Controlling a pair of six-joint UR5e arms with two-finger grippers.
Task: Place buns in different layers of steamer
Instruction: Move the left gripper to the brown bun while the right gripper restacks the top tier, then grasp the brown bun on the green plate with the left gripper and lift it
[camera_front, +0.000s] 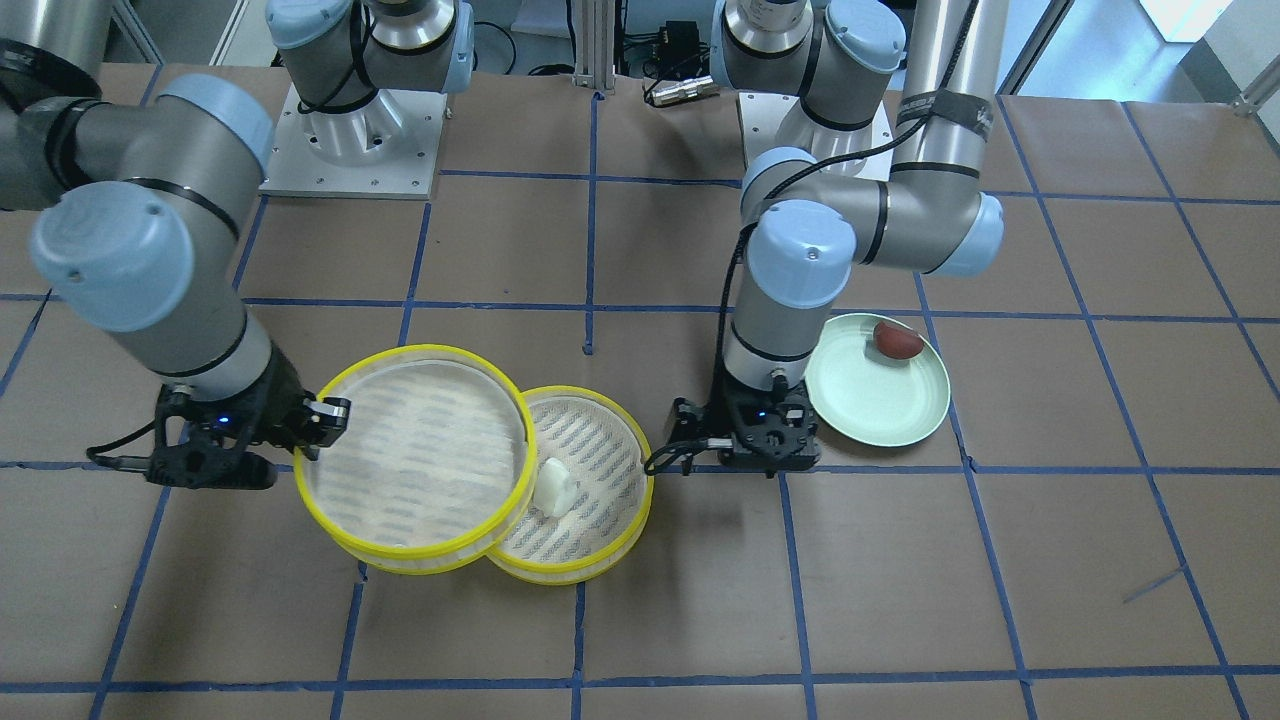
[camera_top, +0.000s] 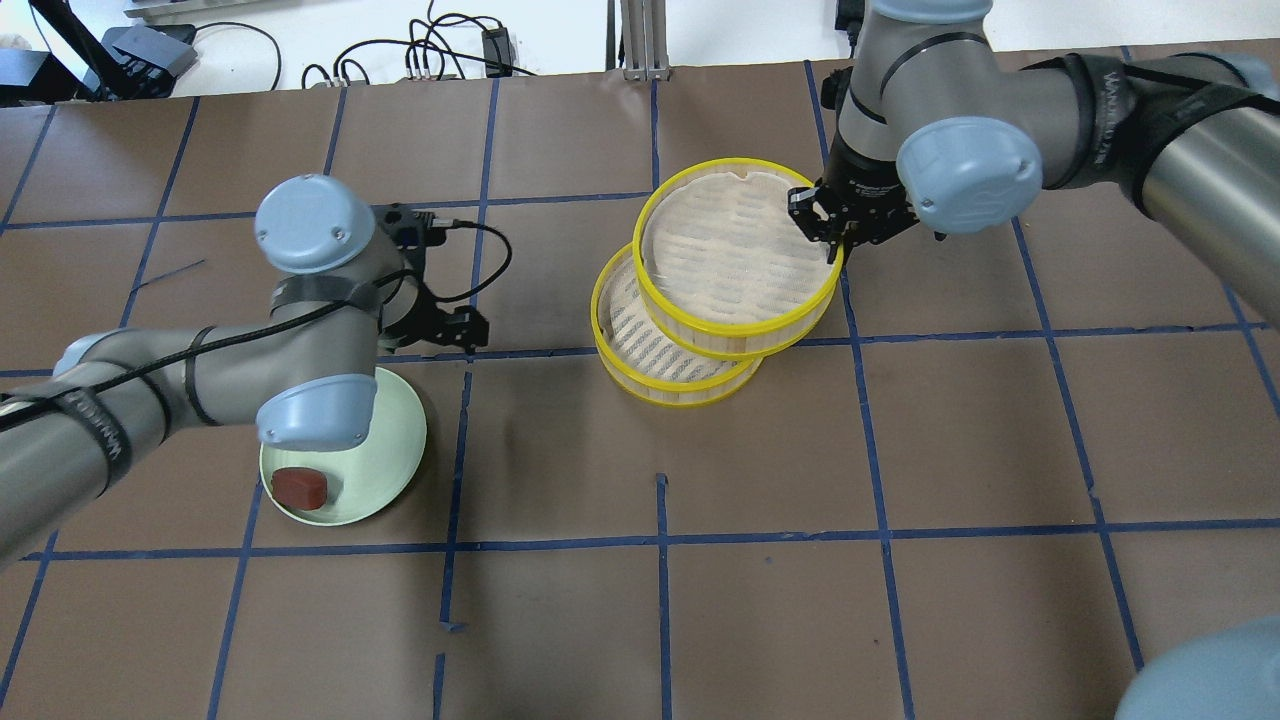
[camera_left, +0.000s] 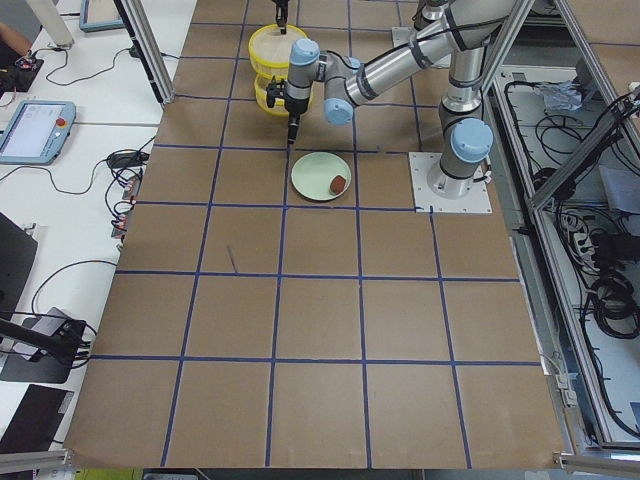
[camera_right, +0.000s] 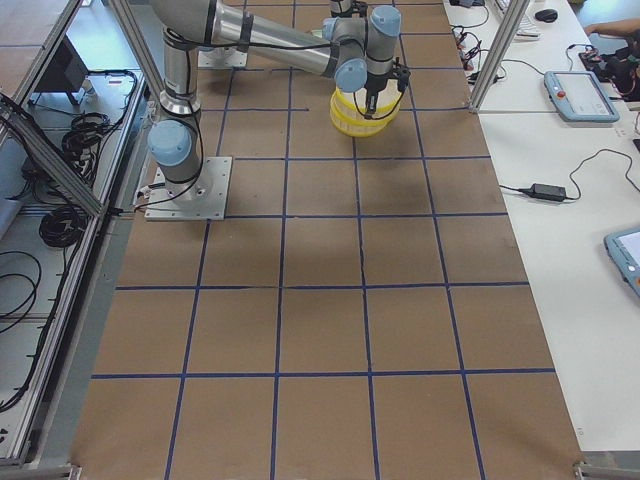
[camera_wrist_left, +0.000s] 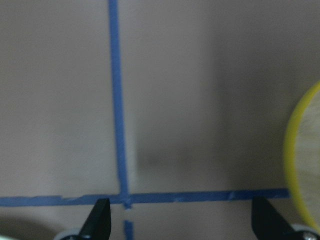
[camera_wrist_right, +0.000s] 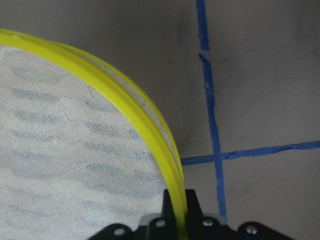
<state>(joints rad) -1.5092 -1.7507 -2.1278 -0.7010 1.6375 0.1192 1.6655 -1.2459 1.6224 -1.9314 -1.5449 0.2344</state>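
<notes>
Two yellow-rimmed steamer trays overlap. My right gripper (camera_front: 322, 420) is shut on the rim of the upper tray (camera_front: 420, 450), holding it partly over the lower tray (camera_front: 600, 445). The wrist view shows its fingers (camera_wrist_right: 170, 207) clamped on the yellow rim (camera_wrist_right: 150, 130). The white oblong bun (camera_front: 555, 487) lies in the lower tray, hidden from overhead by the upper tray (camera_top: 730, 250). The reddish-brown bun (camera_front: 897, 340) lies on the pale green plate (camera_front: 890, 410). My left gripper (camera_front: 765, 455) is open and empty, well above the table between plate and trays.
Brown table (camera_top: 760, 560) with blue tape grid. In the left wrist view the lower tray's yellow rim (camera_wrist_left: 300, 165) is at the right edge. The plate (camera_top: 390, 450) with the brown bun (camera_top: 301, 488) sits under my left forearm in the overhead view. Cables lie beyond the table's far edge.
</notes>
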